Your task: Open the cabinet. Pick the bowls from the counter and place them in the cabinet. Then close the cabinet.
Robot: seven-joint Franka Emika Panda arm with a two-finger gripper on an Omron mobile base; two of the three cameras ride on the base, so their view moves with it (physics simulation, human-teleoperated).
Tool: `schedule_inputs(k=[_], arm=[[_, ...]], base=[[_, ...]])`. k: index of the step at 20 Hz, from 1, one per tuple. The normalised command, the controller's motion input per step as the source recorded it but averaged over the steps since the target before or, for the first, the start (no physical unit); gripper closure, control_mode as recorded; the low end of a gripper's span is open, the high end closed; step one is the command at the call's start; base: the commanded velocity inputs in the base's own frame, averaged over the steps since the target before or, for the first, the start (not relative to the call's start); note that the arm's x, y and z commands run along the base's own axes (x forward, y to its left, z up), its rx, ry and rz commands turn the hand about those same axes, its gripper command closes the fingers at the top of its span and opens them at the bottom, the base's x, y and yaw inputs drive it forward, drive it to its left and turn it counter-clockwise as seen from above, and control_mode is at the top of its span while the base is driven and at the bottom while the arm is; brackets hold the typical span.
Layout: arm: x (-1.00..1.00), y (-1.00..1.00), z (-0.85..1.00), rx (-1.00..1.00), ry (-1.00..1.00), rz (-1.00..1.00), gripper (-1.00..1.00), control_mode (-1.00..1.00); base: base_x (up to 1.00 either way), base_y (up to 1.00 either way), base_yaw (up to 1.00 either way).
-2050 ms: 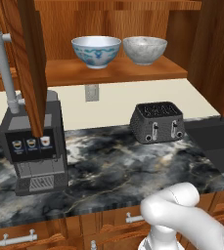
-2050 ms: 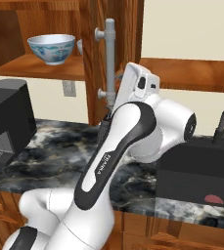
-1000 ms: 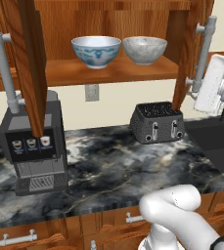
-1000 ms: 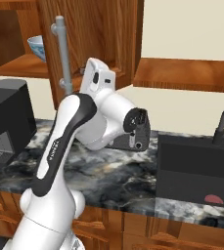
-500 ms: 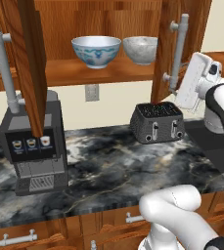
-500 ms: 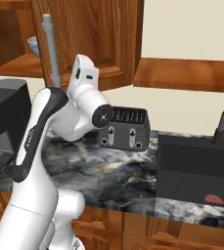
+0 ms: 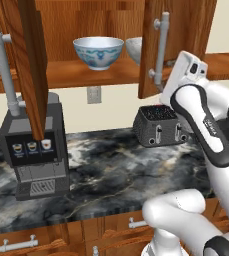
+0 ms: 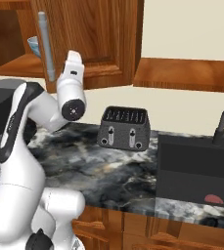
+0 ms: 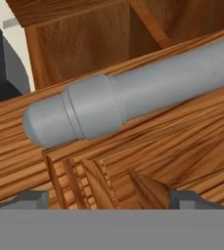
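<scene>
The cabinet's left door (image 7: 32, 60) stands wide open, seen edge-on. Its right door (image 7: 178, 40) is swung partway in, with its grey bar handle (image 7: 161, 50) facing me. On the shelf inside sit the bowls: the blue-patterned white one (image 7: 98, 52), and the speckled grey one (image 7: 134, 49) half hidden behind the right door. My gripper (image 9: 108, 199) is open and pressed close against the right door, just under the end of the handle (image 9: 79, 114). It holds nothing. The white hand (image 7: 188, 70) sits beside the handle. The dark marble counter (image 7: 111, 175) lies below.
A dark toaster (image 7: 158, 126) stands on the counter under the right door. A coffee machine (image 7: 33, 150) is at the left. A black sink basin (image 8: 196, 166) with a faucet is at the right. Drawers with grey handles (image 7: 18, 244) run below the counter.
The right door has swung leftward toward shut, with my hand moving along with it. It now covers most of the grey bowl. The gripper stays open.
</scene>
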Motion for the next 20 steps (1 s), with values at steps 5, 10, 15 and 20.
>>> schedule_inputs(k=[5, 10, 15, 20], arm=[[0.83, -0.03, 0.00, 0.00, 0.01, -0.07, -1.00, -1.00], [0.97, -0.24, 0.01, 0.00, 0.03, -0.01, -1.00, -1.00], [1.00, -0.32, 0.00, 0.00, 0.06, 0.00, -1.00, -1.00], [0.74, -0.22, 0.00, 0.00, 0.07, 0.00, -1.00, -1.00]], base=[[0.00, 0.00, 0.00], [0.00, 0.00, 0.00], [0.00, 0.00, 0.00], [0.00, 0.00, 0.00]])
